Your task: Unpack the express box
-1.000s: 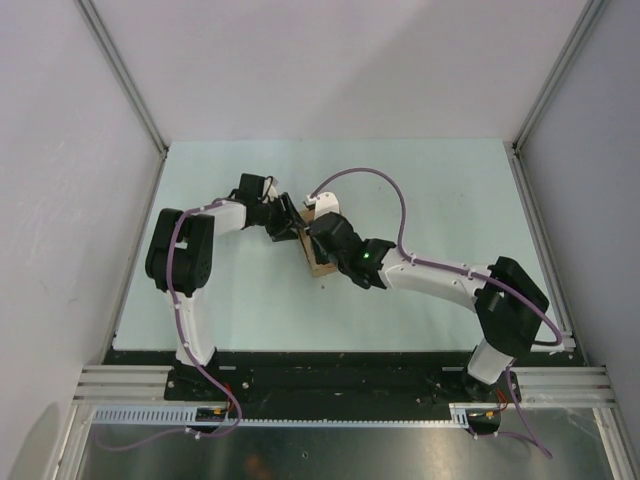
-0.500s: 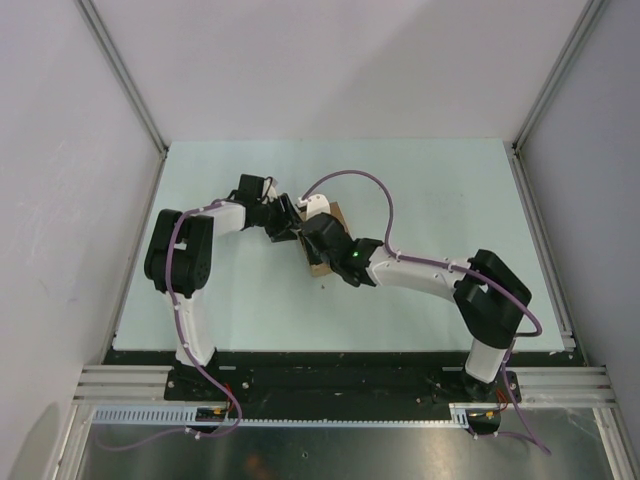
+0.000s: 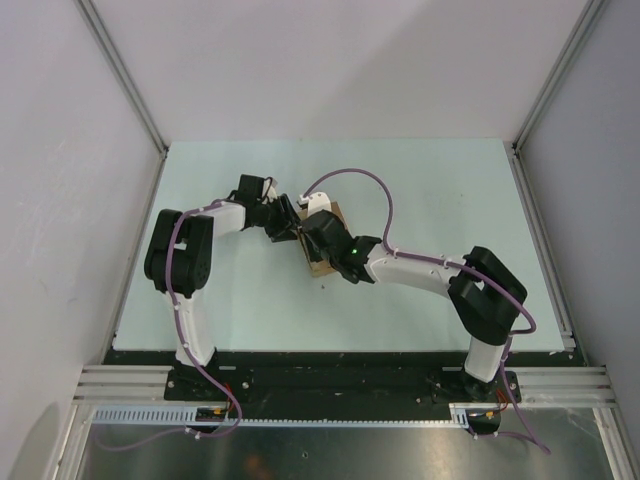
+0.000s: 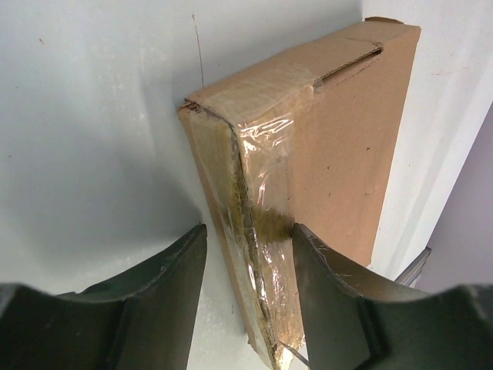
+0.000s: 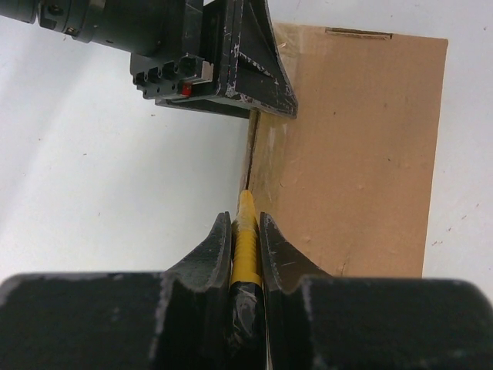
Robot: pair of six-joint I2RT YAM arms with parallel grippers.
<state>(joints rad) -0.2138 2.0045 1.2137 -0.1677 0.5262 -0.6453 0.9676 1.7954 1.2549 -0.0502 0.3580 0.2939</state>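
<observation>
- The pale green table [image 3: 450, 190] fills the middle of the overhead view, with grey walls on three sides.
- The right arm [image 3: 430, 272] rises from the lower right. It folds at a dark elbow at right of centre, and its white forearm runs low to the left towards mid-frame.
- The left arm [image 3: 185, 255] rises from the lower left, bends at the left of the table and reaches right, so the two wrists meet at the centre.
- A purple cable [image 3: 385, 195] loops above the right forearm.
- The box [image 5: 362, 154], plain brown cardboard, sits at the centre of the table. From overhead both wrists cover most of it.
- The left gripper [image 4: 248, 231] has its jaws partway apart, astride the box's narrow taped side.
  - The finger on the right of the wrist view lies against the broad face.
  - The other finger is just beside the edge, with a sliver of table showing.
  - I cannot tell whether the box is actually pinched.
- In the right wrist view, the left gripper's dark body crosses the top of the frame and hides the box's upper left corner.
- The right gripper [image 5: 245, 220] is closed tight on a yellow knife [image 5: 245, 247].
- The knife's tip points up the frame and sits at the box's left edge.
- Clear tape [image 4: 262, 177], wrinkled and shiny, wraps the box's narrow side.
</observation>
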